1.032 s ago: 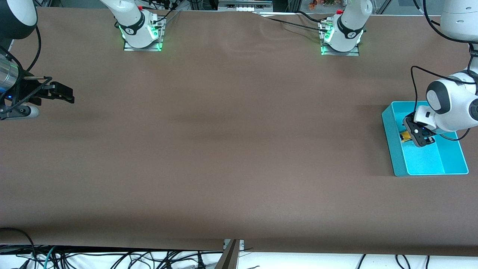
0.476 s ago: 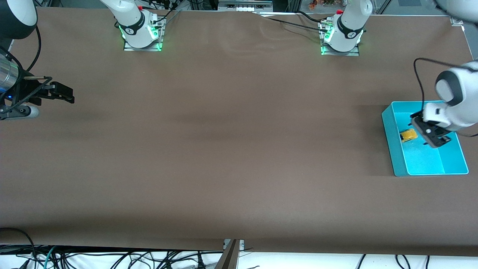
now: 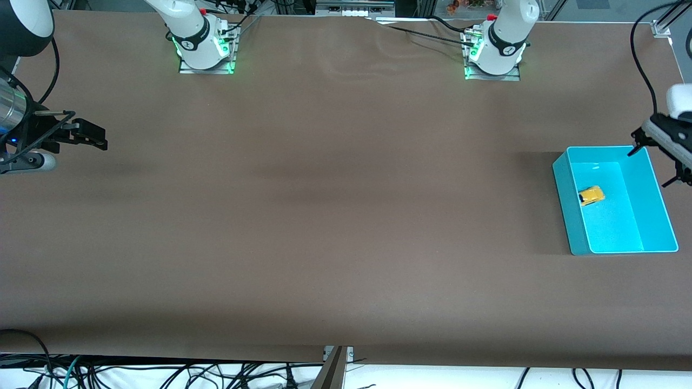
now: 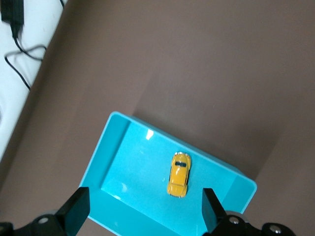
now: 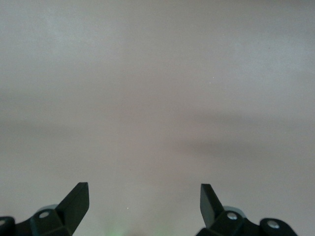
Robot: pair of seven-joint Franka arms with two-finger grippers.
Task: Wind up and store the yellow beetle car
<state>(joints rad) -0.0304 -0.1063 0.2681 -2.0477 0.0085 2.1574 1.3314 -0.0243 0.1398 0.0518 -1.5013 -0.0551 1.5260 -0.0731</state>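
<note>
Yellow beetle car (image 3: 591, 195) lying loose in the turquoise bin (image 3: 662, 200). Left gripper (image 4: 143, 215) up over the bin, fingers spread wide, empty. Right gripper (image 3: 89, 136) waiting at the right arm's end, fingers wide too.

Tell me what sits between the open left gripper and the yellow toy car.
Nothing. In the left wrist view the left gripper is open above the turquoise bin, with only bare bin floor showing between its fingers and the yellow car.

Bin walls (image 3: 565, 208) round car (image 3: 591, 195)
</note>
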